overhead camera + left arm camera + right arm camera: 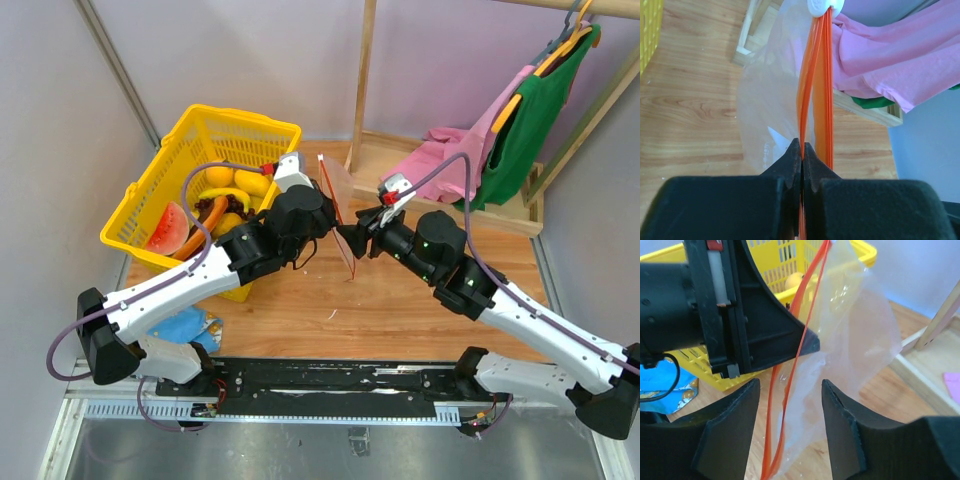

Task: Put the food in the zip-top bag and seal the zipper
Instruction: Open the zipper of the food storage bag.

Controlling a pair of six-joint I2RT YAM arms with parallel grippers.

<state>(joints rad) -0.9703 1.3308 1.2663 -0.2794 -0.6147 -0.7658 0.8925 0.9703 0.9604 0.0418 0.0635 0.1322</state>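
The clear zip-top bag [341, 200] hangs upright between both grippers above the table. My left gripper [330, 217] is shut on one lip of its red zipper [812, 85]; the two red strips stand apart, and the white slider [824, 5] sits at the far end. My right gripper [790, 412] is open, with its fingers [735, 425] on either side of the bag [860, 335] and the zipper [792, 375], not touching them. The food lies in the yellow basket [160, 170]: watermelon wedge [168, 228], banana [225, 197] and round orange fruits [250, 183].
A wooden rack [362, 80] stands at the back with a pink cloth [450, 150] on its base and a green garment [535, 110] on a hanger. A blue packet [188, 326] lies near the left arm's base. Grey walls close both sides.
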